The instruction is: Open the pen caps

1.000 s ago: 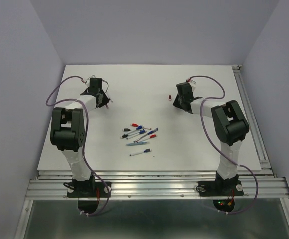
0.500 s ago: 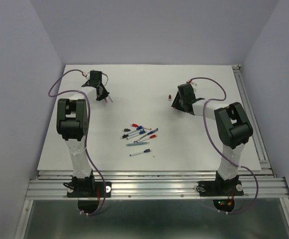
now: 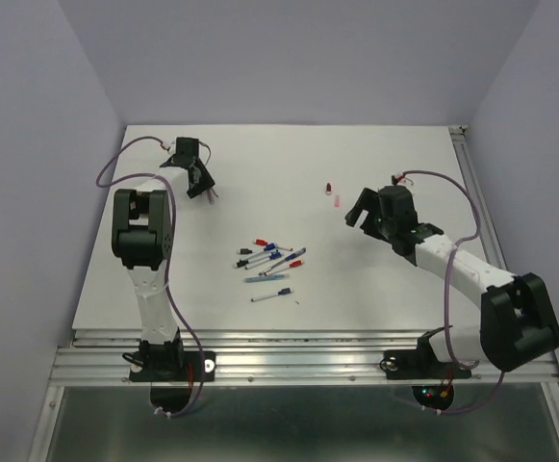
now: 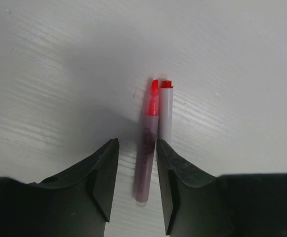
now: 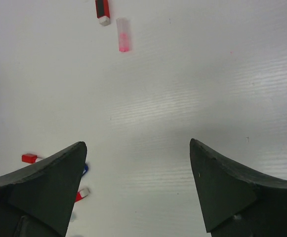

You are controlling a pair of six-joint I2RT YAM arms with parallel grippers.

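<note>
My left gripper (image 4: 137,143) is open at the table's far left (image 3: 203,189), low over two slim pens lying side by side. A translucent pinkish pen (image 4: 148,148) with a red tip lies loose between the jaws. A white pen (image 4: 166,111) with a red end lies against it, partly behind the right finger (image 4: 170,182). Two pen caps lie loose at the back middle: a red and dark cap (image 3: 328,187) (image 5: 102,7) and a translucent pink cap (image 3: 337,202) (image 5: 123,41). My right gripper (image 3: 364,216) (image 5: 138,143) is wide open and empty, near side of those caps.
A heap of several capped pens (image 3: 271,260), with red, blue and black caps, lies mid-table between the arms; its edge shows at the lower left of the right wrist view (image 5: 82,194). An aluminium rail (image 3: 486,221) runs along the right table edge.
The right gripper opened, left the pink cap beside the red one, and drew back to the right and nearer. The left gripper's jaws parted off the pinkish pen at the far left.
</note>
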